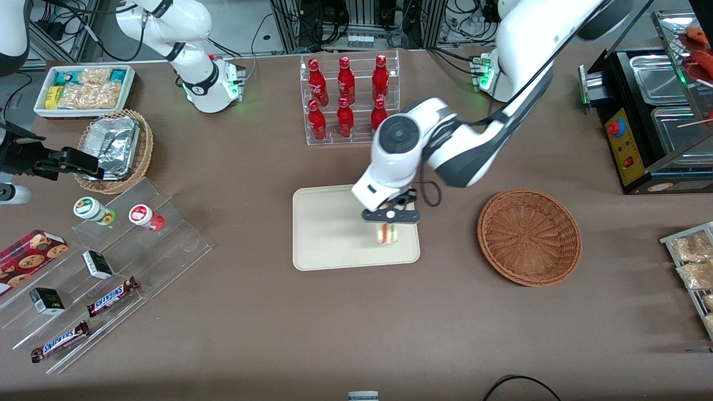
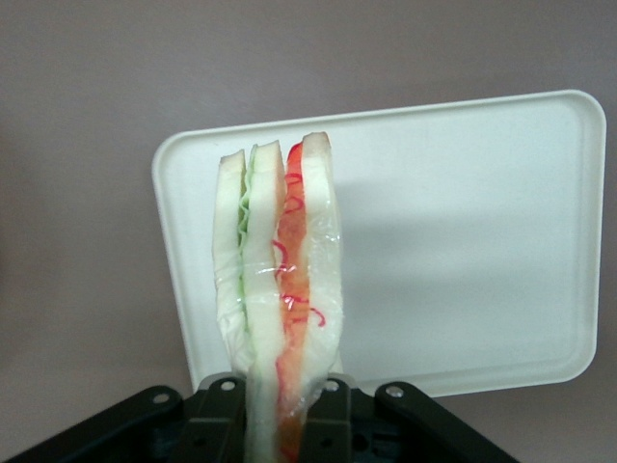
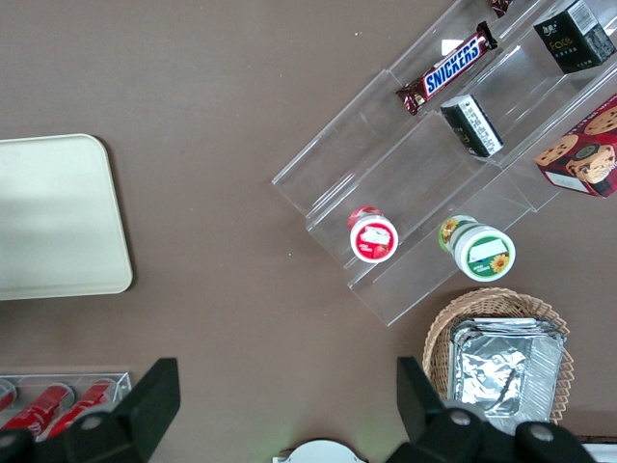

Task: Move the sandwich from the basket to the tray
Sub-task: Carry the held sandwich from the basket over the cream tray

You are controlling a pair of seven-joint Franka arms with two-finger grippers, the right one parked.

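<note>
My left gripper [image 1: 389,221] hangs over the cream-beige tray [image 1: 328,245], near the tray's end toward the working arm, and it is shut on the sandwich [image 1: 387,233]. The wrist view shows the wrapped sandwich [image 2: 278,280] standing on edge between the black fingers [image 2: 330,417], with pale bread and green, red and orange layers, above the tray [image 2: 463,251]. The reddish-brown woven basket [image 1: 529,236] lies empty on the table, toward the working arm's end from the tray.
A clear rack of red bottles [image 1: 348,100] stands farther from the front camera than the tray. Acrylic steps with snack bars and cups [image 1: 106,262], a tan wicker basket with a foil container [image 1: 114,149] and a white snack bin [image 1: 86,89] lie toward the parked arm's end.
</note>
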